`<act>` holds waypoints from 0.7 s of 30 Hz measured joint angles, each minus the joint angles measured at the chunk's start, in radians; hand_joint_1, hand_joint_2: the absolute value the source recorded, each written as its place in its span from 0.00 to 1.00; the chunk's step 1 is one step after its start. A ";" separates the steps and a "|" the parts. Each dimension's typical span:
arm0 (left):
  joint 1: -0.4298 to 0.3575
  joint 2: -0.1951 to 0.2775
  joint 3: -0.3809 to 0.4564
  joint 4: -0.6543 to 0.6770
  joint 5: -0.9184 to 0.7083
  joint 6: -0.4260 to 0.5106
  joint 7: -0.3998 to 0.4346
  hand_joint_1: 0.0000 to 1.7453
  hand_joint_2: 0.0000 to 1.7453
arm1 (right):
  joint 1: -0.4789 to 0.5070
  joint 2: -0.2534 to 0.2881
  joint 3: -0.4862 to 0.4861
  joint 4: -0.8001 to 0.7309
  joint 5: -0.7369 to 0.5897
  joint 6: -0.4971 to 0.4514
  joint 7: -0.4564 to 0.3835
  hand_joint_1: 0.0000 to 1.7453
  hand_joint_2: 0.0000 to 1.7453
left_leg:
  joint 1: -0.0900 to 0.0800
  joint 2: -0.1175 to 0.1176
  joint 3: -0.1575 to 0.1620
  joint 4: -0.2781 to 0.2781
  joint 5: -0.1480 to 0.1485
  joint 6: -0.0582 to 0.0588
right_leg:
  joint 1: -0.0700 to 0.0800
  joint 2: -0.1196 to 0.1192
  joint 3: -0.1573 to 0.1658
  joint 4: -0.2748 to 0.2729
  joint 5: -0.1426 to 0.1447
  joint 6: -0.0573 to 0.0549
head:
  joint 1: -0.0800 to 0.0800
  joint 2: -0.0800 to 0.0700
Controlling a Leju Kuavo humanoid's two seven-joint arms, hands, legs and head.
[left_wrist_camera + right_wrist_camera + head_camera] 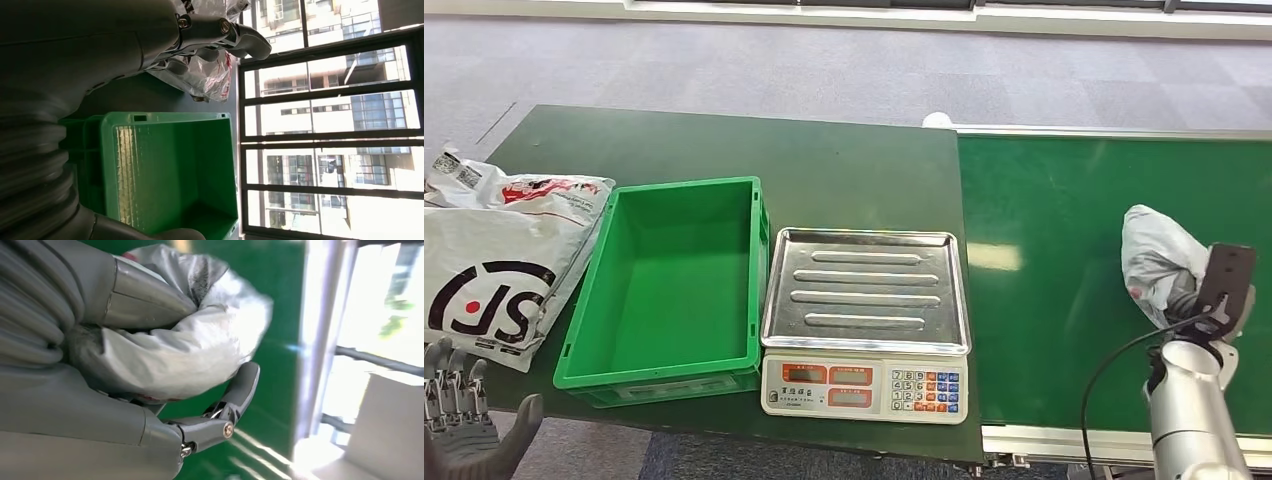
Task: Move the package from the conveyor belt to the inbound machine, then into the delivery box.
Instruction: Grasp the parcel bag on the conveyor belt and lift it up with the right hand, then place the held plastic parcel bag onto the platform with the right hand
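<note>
A crumpled grey plastic package [1159,258] lies over the green conveyor belt [1064,260] at the right. My right hand [1202,300] grips it; in the right wrist view the thumb and fingers [235,400] wrap around the package [200,345]. The weighing scale [866,320] with its steel tray stands left of the belt with nothing on it. To its left is the empty green delivery box [669,285]. My left hand [464,425] hovers low at the front left corner, fingers apart and holding nothing; the left wrist view shows its fingers [220,35] beside the box [170,170].
A large white courier bag with black and red print [494,255] lies on the dark green table [824,170] left of the box. Grey carpet floor runs behind the table. A cable hangs along my right forearm [1189,410].
</note>
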 joint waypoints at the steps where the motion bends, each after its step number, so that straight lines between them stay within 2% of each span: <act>1: 0.000 -0.001 -0.004 0.000 -0.004 0.008 -0.008 0.00 1.00 | 0.007 0.019 0.043 -0.070 0.005 -0.016 0.003 1.00 1.00 | 0.000 0.001 0.000 0.000 0.000 -0.001 | 0.000 0.002 -0.002 0.001 0.000 0.000 | 0.000 0.000; 4: 0.000 0.000 -0.026 0.003 -0.008 0.036 -0.026 0.00 1.00 | 0.026 0.059 0.201 -0.262 0.018 -0.050 0.032 1.00 1.00 | 0.000 0.003 -0.001 0.000 0.002 -0.003 | 0.000 0.004 -0.005 0.001 0.001 -0.002 | 0.000 0.000; 7: 0.000 0.011 -0.057 0.013 -0.002 0.063 -0.038 0.00 1.00 | 0.037 0.087 0.353 -0.396 0.014 -0.048 0.023 1.00 1.00 | 0.001 0.002 -0.002 -0.001 0.002 -0.004 | 0.001 0.003 -0.006 0.002 0.001 -0.003 | 0.000 0.000; 11: -0.001 0.047 -0.126 0.034 0.016 0.124 -0.057 0.00 1.00 | 0.030 0.135 0.545 -0.485 0.003 -0.053 0.010 1.00 1.00 | 0.002 0.002 -0.002 -0.002 0.003 -0.006 | 0.003 0.003 -0.007 0.002 0.001 -0.005 | 0.000 0.000; 13: 0.000 0.066 -0.158 0.041 0.027 0.154 -0.064 0.00 1.00 | 0.019 0.158 0.629 -0.501 0.006 -0.036 0.035 1.00 1.00 | 0.002 0.002 -0.003 -0.002 0.004 -0.007 | 0.003 0.003 -0.007 0.003 0.001 -0.005 | 0.000 0.000; 15: 0.003 0.085 -0.183 0.048 0.039 0.177 -0.068 0.00 1.00 | 0.003 0.180 0.704 -0.508 0.042 0.018 0.115 1.00 1.00 | 0.002 0.002 -0.003 -0.002 0.004 -0.007 | 0.003 0.003 -0.007 0.003 0.001 -0.005 | 0.000 0.000; 19: 0.017 0.117 -0.212 0.053 0.052 0.192 -0.066 0.00 1.00 | -0.022 0.230 0.825 -0.508 0.154 0.175 0.363 1.00 1.00 | 0.003 0.002 -0.003 -0.002 0.004 -0.007 | 0.003 0.003 -0.008 0.003 0.001 -0.005 | 0.000 0.000; 21: 0.024 0.128 -0.219 0.053 0.054 0.193 -0.061 0.00 1.00 | -0.025 0.256 0.859 -0.500 0.178 0.210 0.417 1.00 1.00 | 0.003 0.001 -0.003 -0.002 0.004 -0.007 | 0.003 0.002 -0.008 0.003 0.001 -0.005 | 0.000 0.000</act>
